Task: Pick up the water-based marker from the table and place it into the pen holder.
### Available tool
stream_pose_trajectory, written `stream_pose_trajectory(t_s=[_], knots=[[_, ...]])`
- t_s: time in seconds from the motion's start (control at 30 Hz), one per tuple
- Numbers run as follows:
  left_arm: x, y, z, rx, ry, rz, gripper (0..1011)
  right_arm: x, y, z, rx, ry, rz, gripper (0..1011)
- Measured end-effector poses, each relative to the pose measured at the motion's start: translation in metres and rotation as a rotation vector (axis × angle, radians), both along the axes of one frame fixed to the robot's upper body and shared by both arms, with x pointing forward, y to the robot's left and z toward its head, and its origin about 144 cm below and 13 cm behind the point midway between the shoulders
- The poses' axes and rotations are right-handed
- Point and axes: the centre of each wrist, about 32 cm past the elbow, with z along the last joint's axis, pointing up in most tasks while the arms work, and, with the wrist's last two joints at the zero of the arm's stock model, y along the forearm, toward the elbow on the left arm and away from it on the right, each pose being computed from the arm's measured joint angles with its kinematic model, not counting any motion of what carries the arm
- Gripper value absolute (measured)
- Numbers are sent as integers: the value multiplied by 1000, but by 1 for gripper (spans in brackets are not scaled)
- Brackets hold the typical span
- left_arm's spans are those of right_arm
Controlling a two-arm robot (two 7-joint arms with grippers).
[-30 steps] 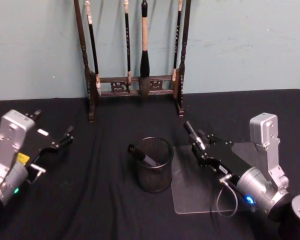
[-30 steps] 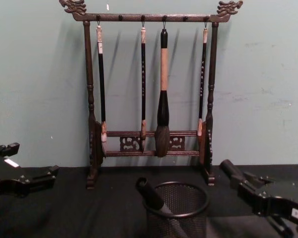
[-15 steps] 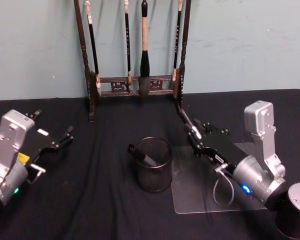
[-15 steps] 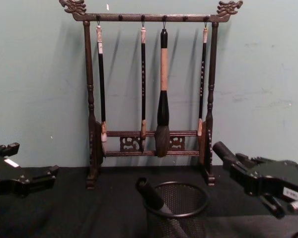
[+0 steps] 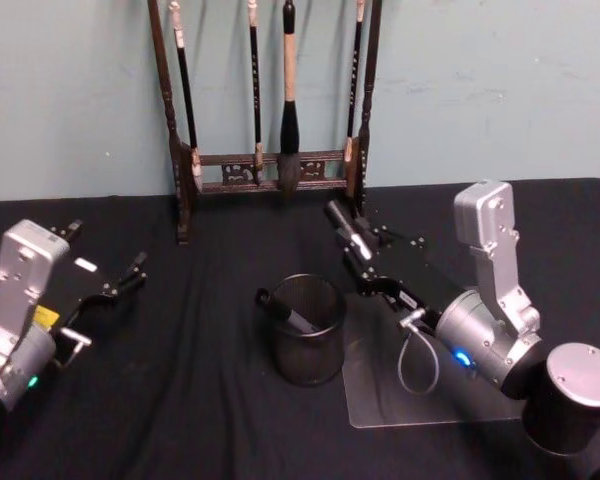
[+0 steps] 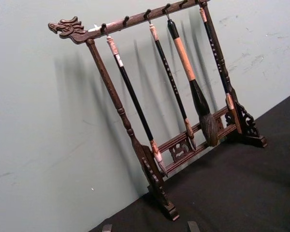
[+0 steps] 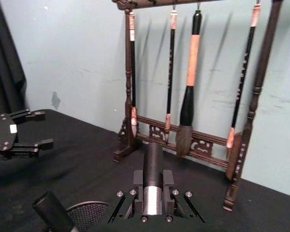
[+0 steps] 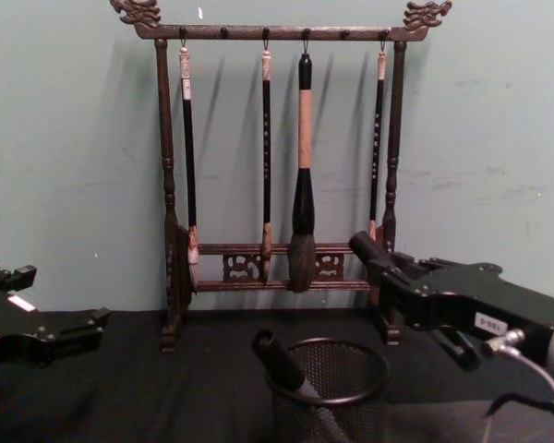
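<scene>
While reading the head view, note the right gripper (image 5: 360, 252) clenched on the water-based marker (image 5: 340, 220), raised off the table (image 5: 200, 400), up and right of the pen holder (image 5: 305, 335); leave the left gripper (image 5: 108, 250), fingers splayed, parked far left. From the right wrist, centre the barrel over the mesh opening. From the chest, tip nose-down, clear of the other marker (image 8: 279, 360) inside, before letting go.

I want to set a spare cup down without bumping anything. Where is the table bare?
Bare table lies between the left gripper and the pen holder, and at the back, right of the brush rack. The holder's right side is crowded: the right gripper, holding a marker, and a clear sheet.
</scene>
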Motion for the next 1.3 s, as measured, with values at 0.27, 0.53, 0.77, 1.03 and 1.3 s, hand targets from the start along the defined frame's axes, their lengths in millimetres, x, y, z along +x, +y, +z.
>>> stream_pose_trajectory(t_s=[0.27, 0.53, 0.77, 1.03, 1.3], knots=[[0, 0, 0, 0, 0, 0, 1009, 6, 8, -2, 9, -6, 32, 238], [0, 0, 0, 0, 0, 0, 1009, 12, 17, -1, 17, -26, 55, 238], [0, 0, 0, 0, 0, 0, 1009, 17, 27, -1, 15, -31, 77, 238], [0, 0, 0, 0, 0, 0, 1009, 21, 39, -4, 5, -27, 111, 238], [0, 0, 0, 0, 0, 0, 1009, 25, 46, -7, -3, -27, 127, 238]])
